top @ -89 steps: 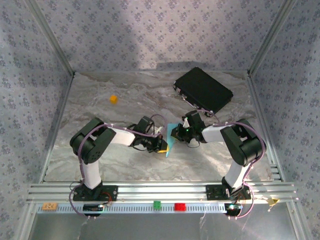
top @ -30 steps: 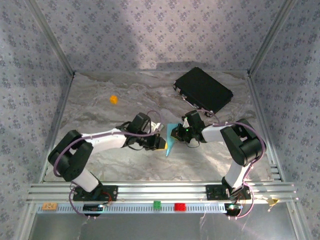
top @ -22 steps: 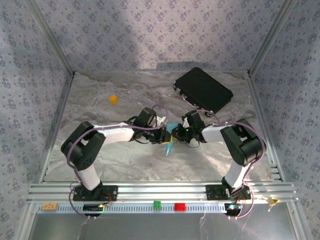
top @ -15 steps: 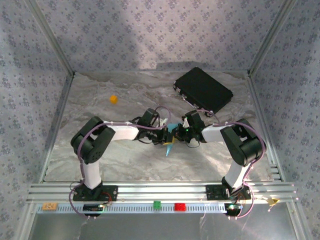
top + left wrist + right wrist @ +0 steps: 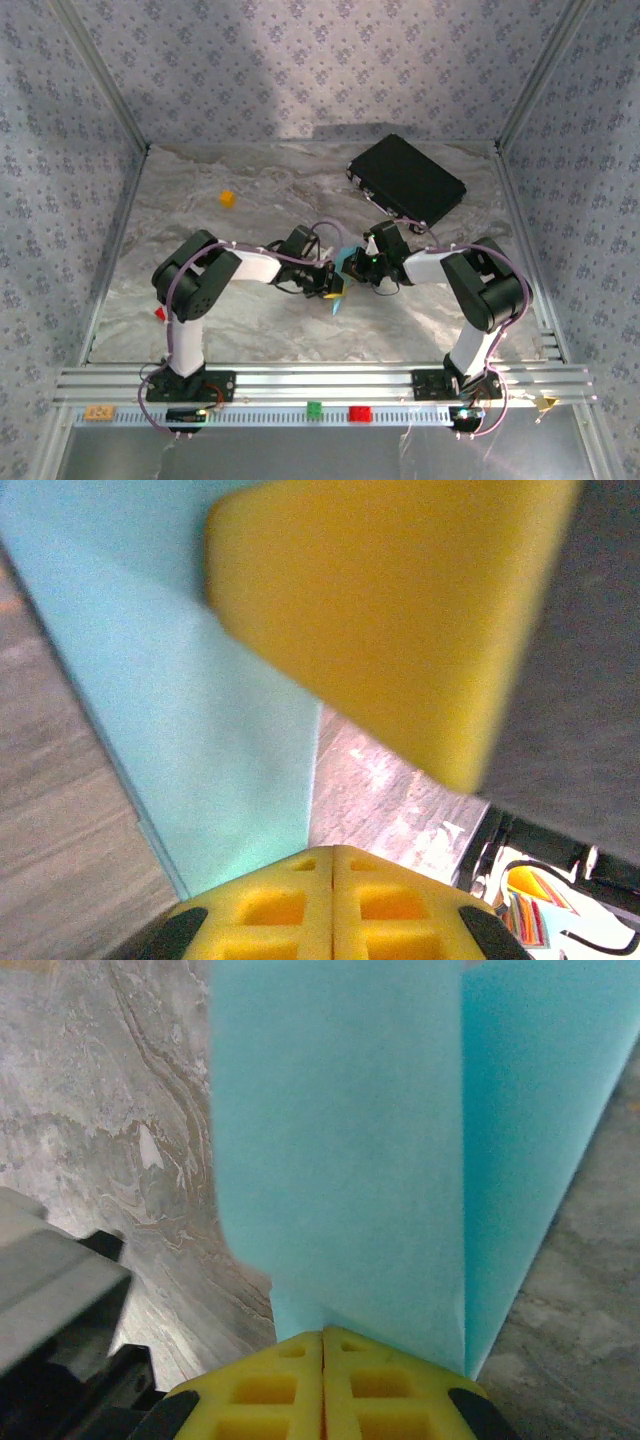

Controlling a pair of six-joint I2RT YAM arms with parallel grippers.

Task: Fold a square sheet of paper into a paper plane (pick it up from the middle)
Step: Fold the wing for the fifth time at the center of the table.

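The square sheet of paper is folded into a slim light-blue paper plane (image 5: 342, 260) held off the table's middle, its pointed tip toward the arms. My right gripper (image 5: 353, 268) comes in from the right and is shut on it; in the right wrist view the creased blue layers (image 5: 340, 1130) fan out from the closed yellow fingertips (image 5: 323, 1334). My left gripper (image 5: 336, 288) meets the paper plane from the left. Its yellow tips (image 5: 332, 850) are closed, with the blue paper's (image 5: 200, 700) edge running into their seam. A blurred yellow finger (image 5: 390, 610) of the right gripper looms just beyond.
A black rectangular case (image 5: 407, 180) lies at the back right. A tiny orange cube (image 5: 227, 198) sits at the back left. Small green (image 5: 314, 409) and red (image 5: 359, 413) blocks rest on the front rail. Metal frame posts line both sides.
My left gripper has slid right up to the paper, still closed, its elbow swinging back in. The right gripper has kept still, holding the paper.
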